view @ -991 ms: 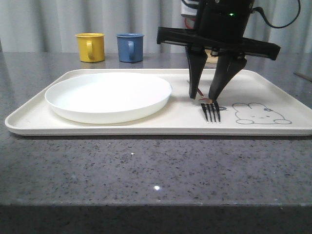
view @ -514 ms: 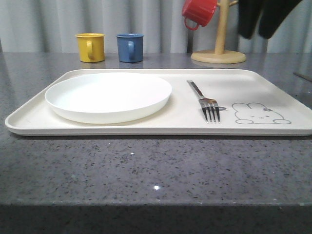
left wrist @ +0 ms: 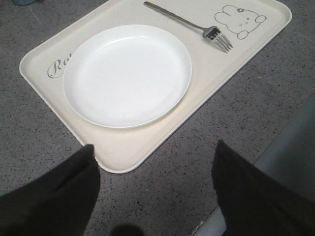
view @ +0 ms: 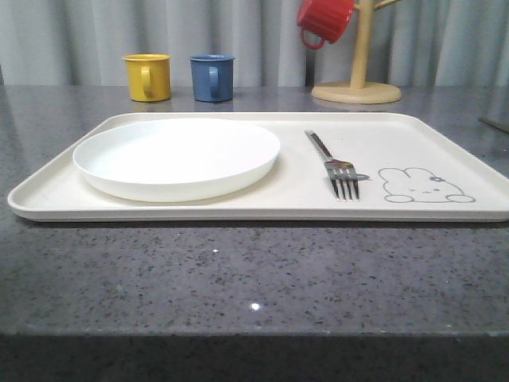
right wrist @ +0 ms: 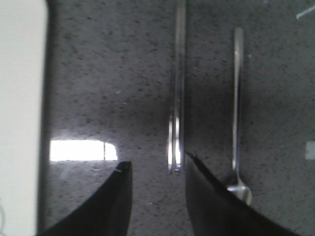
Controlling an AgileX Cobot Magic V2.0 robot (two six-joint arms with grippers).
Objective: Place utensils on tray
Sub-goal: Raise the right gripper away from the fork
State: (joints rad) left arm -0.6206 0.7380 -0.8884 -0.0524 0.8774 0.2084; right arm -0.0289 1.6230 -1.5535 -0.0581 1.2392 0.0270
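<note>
The cream tray (view: 445,135) lies across the table in the front view, with the white plate (view: 176,155) on its left half and the silver fork (view: 334,163) beside the rabbit drawing. From the left wrist, the tray (left wrist: 123,147), plate (left wrist: 127,73) and fork (left wrist: 189,24) all show. My left gripper (left wrist: 153,160) hangs open over bare table off the tray's corner. In the right wrist view the metal chopsticks (right wrist: 176,98) and spoon (right wrist: 237,113) lie side by side on the dark table, off the tray edge (right wrist: 19,98). My right gripper (right wrist: 155,167) is open just short of the chopsticks' ends.
A yellow cup (view: 148,76) and a blue cup (view: 212,77) stand behind the tray. A wooden mug tree (view: 355,87) with a red cup (view: 324,20) hanging on it is at the back right. A grey surface (left wrist: 290,147) borders the table by the left gripper.
My right arm let go of the fork on the tray, lifted up and away to the right, and has left the front view. The fork stays where it was laid.
</note>
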